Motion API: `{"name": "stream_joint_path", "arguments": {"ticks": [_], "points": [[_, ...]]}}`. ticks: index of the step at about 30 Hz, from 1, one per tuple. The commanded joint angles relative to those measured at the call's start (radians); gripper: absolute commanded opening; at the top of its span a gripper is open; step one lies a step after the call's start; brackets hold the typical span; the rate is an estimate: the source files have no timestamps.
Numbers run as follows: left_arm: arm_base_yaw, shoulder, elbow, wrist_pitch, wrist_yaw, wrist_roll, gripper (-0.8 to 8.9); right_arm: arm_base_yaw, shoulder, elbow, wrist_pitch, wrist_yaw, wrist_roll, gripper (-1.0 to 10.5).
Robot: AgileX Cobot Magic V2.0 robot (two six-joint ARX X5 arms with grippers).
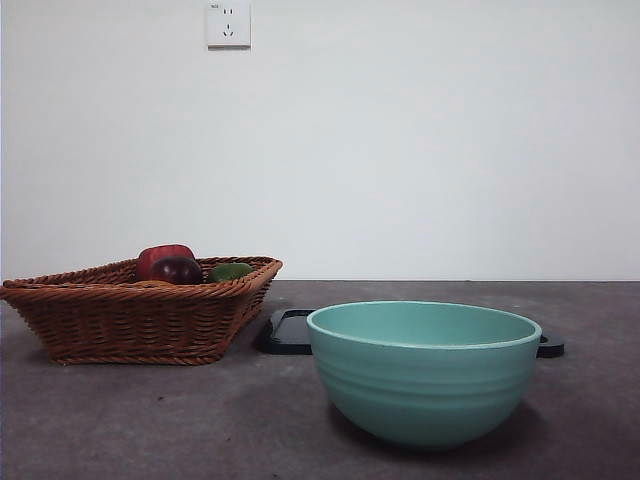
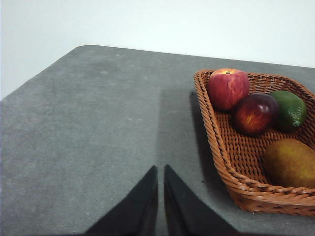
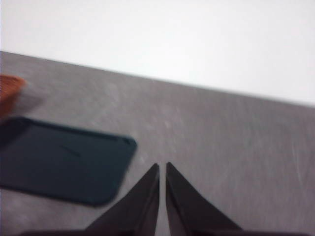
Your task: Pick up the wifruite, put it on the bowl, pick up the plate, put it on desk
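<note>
Left end effector (image 2: 160, 189) raised over bare grey surface (image 2: 98, 128), jaws pressed together with only a thin slit between, gripping nothing; wicker basket (image 2: 216, 147) just off to one side. Right end effector (image 3: 162, 189) likewise closed and empty, hanging above the surface beside a dark flat plate (image 3: 59, 164) with rounded corners. Neither arm visible in the front view.

Inside the basket, seen from the left wrist: red apple (image 2: 227, 87) against the far rim, dark purple-red fruit (image 2: 255, 113) touching it, green fruit (image 2: 289, 109) touching that one, and the yellow-brown fruit (image 2: 290, 162) lying apart from the other three, nearer the camera, close to the basket's near rim. From the front, only the tops of the apple (image 1: 163, 256), dark fruit (image 1: 177, 270) and green fruit (image 1: 230, 271) showing above the basket (image 1: 130, 320); yellow-brown fruit barely showing above the rim.

Teal-green bowl (image 1: 423, 375) upright on the surface (image 1: 150, 420), nearest the front camera, faint ridges round its outside, inside partly hidden from this low angle. Dark plate (image 1: 288, 332) flat behind the bowl, mostly covered by it, one end just beside the basket.

White wall socket (image 1: 228, 24) high on the wall; small mark on it too tiny to read.
</note>
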Motion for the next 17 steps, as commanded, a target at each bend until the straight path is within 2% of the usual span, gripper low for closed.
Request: {"name": "stream_joint_path", "arguments": {"ticks": [1, 7, 12, 17], "points": [[0.000, -0.002, -0.021, -0.006, -0.006, 0.003, 0.19, -0.018, -0.047, -0.102, 0.066, 0.000, 0.049, 0.2], [0.000, -0.002, -0.021, -0.006, -0.006, 0.003, 0.19, -0.027, -0.079, -0.235, 0.138, 0.035, 0.066, 0.2], [0.000, -0.002, -0.021, -0.006, -0.006, 0.003, 0.19, -0.025, -0.079, -0.237, 0.114, 0.086, 0.080, 0.2], [0.000, -0.002, -0.021, -0.006, -0.006, 0.003, 0.19, -0.024, -0.079, -0.237, 0.113, 0.086, 0.103, 0.2]]}}
